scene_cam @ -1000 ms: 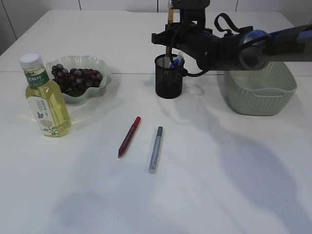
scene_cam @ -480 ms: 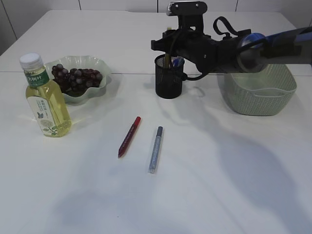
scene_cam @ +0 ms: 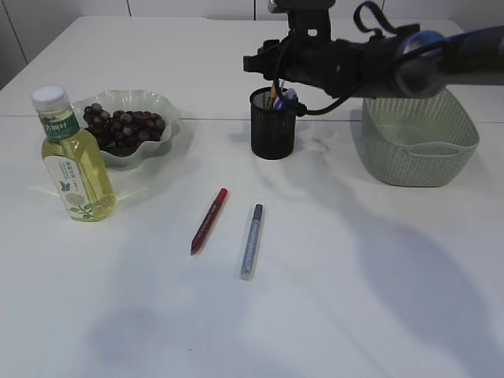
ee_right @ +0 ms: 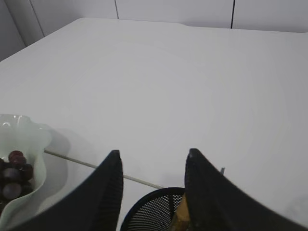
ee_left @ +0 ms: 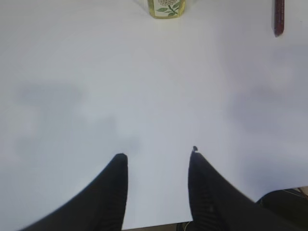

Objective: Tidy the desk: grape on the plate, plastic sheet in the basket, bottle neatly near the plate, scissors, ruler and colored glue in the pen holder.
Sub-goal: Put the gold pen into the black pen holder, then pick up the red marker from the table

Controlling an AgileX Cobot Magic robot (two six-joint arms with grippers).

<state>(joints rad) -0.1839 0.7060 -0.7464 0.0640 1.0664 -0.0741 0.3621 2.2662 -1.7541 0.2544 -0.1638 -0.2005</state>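
Right, the right gripper hangs above the pen holder, jaws apart and empty; the left gripper is parted over bare table; red and silver glue lie loose

Bright, even overhead lighting; soft diffuse shadows mottle the white tabletop. The clear yellow-liquid plastic bottle shows faint highlights. Wrist views are softer, with the black gripper fingers slightly blurred.

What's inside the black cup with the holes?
The pen holder has a yellowish wooden stick, maybe the ruler, and something with blue handles poking out the top. Their lower parts are hidden behind the dark mesh.
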